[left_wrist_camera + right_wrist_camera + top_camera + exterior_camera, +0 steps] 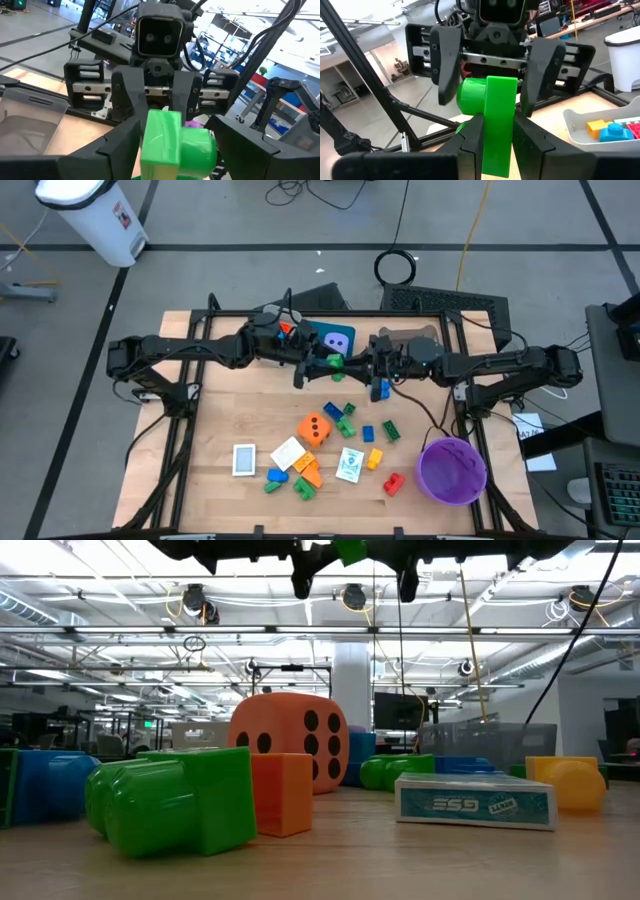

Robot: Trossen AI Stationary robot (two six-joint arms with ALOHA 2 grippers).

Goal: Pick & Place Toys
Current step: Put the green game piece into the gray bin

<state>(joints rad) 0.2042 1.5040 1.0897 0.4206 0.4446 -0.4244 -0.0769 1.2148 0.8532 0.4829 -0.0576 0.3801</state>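
Observation:
A green brick (333, 362), a flat plate with a round stud on one face, hangs high over the table's far middle. My left gripper (322, 363) reaches it from the left and my right gripper (348, 365) from the right, facing each other, only the right one shut on it. Below, on the table's near half, lie the orange die (315, 428), white cards (244, 460) and several small bricks (347, 420). The purple die (338, 340) sits in a tray at the back. My left gripper has the green brick between its two part-open fingers, one facing the stud's end (210, 145), the other facing the plate's flat back (147, 142). The fingers come level from the table's left. The brick is lifted clear of the table. My right gripper pinches the brick's flat plate (497, 125) between its two fingers, on the plate's two faces beside the stud (470, 97). The fingers come about level from the table's right. The plate stands on edge, clear of the table.
A round purple bowl (452, 470) stands at the near right. Trays stand at the far edge, one with bricks (607, 131) inside and a brown one (410, 340) behind my right arm. The wooden table's front edge (330, 525) lies nearer than the loose toys.

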